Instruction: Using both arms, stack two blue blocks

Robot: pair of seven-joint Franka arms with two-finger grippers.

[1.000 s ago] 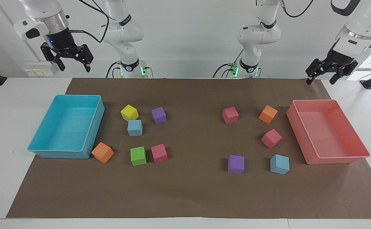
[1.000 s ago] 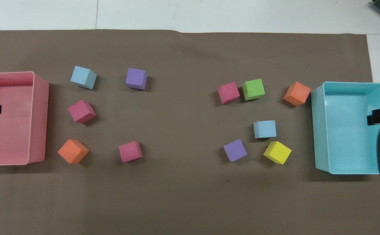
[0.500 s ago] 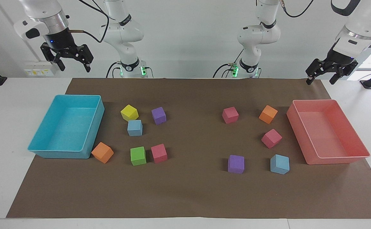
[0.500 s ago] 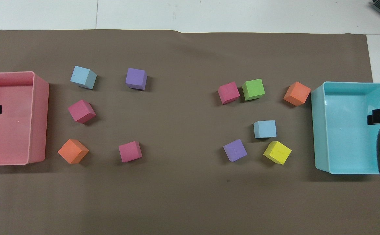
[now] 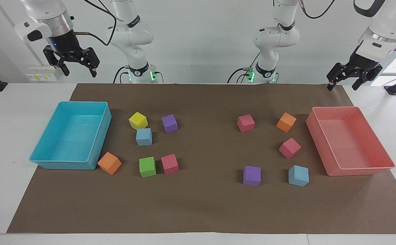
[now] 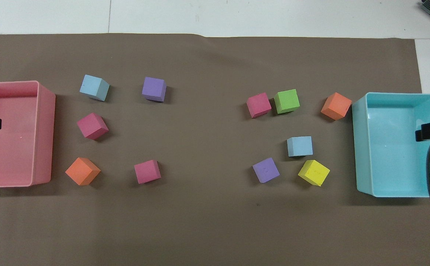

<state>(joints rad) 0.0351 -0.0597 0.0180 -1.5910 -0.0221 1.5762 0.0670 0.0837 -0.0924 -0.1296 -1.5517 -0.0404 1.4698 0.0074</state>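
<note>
Left end effector [image 5: 344,81]: raised over the counter [image 5: 21,102] edge nearest the robots, at the pink tray [image 5: 381,149] end, fingers spread, holding nothing. Right end effector [image 5: 79,67]: raised likewise at the turquoise tray [image 5: 101,136] end, fingers spread, empty. Both arms appear parked clear of the work, waiting.

Blue blocks: not yet stacked, well apart. One blue block [image 5: 298,175] sits on the brown mat [image 5: 204,211] near the pink tray's corner farthest from the robots, beside a purple cube [image 5: 252,175]. The other blue block [image 5: 144,136] sits near the turquoise tray, touching or just beside a yellow cube [image 5: 138,120].

Judgement: each block lies within one arm's own half, which suits a two-arm pickup. The yellow cube crowds the second block on its robot-facing side; a grasp across the free faces looks safer.
</note>
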